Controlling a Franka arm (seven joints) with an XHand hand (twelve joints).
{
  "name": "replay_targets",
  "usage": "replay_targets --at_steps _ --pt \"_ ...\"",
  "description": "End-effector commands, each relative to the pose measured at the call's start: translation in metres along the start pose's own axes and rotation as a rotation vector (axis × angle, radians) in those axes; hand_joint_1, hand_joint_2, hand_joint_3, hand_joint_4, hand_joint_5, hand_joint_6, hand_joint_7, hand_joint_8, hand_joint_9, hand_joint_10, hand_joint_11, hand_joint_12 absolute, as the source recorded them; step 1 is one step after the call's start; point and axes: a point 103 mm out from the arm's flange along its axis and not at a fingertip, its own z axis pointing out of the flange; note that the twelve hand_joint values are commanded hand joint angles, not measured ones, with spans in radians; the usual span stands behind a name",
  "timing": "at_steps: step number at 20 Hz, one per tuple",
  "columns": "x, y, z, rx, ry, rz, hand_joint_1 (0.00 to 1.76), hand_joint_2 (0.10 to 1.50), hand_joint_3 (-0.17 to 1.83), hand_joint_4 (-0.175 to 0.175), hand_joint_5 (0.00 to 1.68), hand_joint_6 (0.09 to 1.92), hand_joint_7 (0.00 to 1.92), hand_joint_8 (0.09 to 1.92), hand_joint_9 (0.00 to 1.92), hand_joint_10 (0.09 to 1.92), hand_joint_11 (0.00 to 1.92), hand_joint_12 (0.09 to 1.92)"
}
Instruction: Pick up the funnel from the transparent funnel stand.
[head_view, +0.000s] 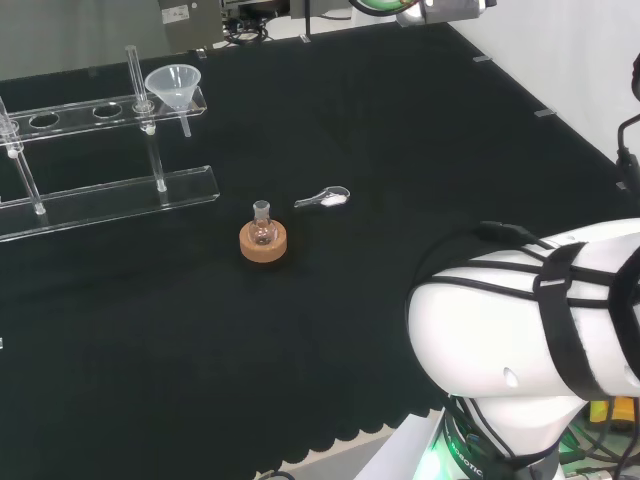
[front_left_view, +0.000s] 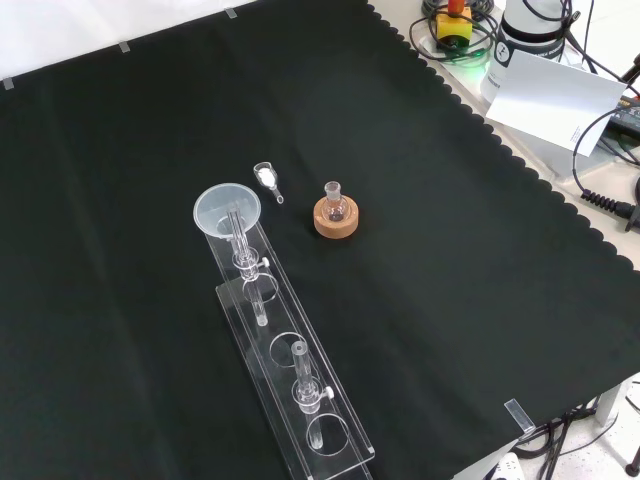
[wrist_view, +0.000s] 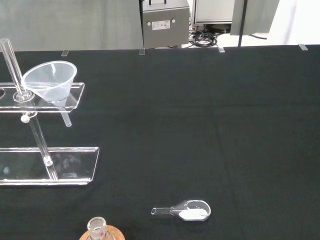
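Note:
A clear funnel (head_view: 172, 86) (front_left_view: 227, 210) (wrist_view: 50, 81) sits upright in the end hole of the transparent stand's upper shelf (head_view: 80, 112) (front_left_view: 290, 370) (wrist_view: 75, 97), its stem hanging down through the hole. The stand has a lower base plate (head_view: 110, 200) (wrist_view: 45, 167) and thin clear posts. In the head view the arm's white links fill the lower right, well away from the funnel.
A small round flask (head_view: 262, 228) (front_left_view: 333, 196) (wrist_view: 97, 227) rests on a cork ring (head_view: 263, 243) (front_left_view: 336, 218) near the stand. A clear scoop with white powder (head_view: 324, 199) (front_left_view: 266, 178) (wrist_view: 186, 211) lies beside it. Cables and boxes sit past the cloth's scalloped edge.

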Motion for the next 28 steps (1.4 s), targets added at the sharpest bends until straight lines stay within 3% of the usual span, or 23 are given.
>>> replay_targets --at_steps 1,5,19,23,28 --pt "0.000 0.002 0.000 -0.006 -0.010 0.001 0.00 1.11 0.55 0.011 0.12 0.18 0.02 0.50 0.16 0.63 0.10 1.27" --pt "-0.001 0.006 0.000 -0.008 -0.006 0.006 0.00 1.18 0.43 0.010 0.17 0.09 0.02 0.49 0.16 0.61 0.06 1.34" --pt "-0.014 0.045 0.016 0.014 -0.013 0.058 0.00 1.18 0.40 0.008 0.19 0.09 0.04 0.50 0.19 0.62 0.05 1.35" --pt "-0.018 0.067 0.026 0.033 -0.021 0.039 0.07 1.15 0.33 0.003 0.20 0.09 0.13 0.55 0.25 0.65 0.07 1.37" --pt "-0.019 0.114 0.045 0.083 -0.016 -0.005 0.23 1.07 0.28 -0.010 0.26 0.09 0.21 0.61 0.33 0.68 0.10 1.39"
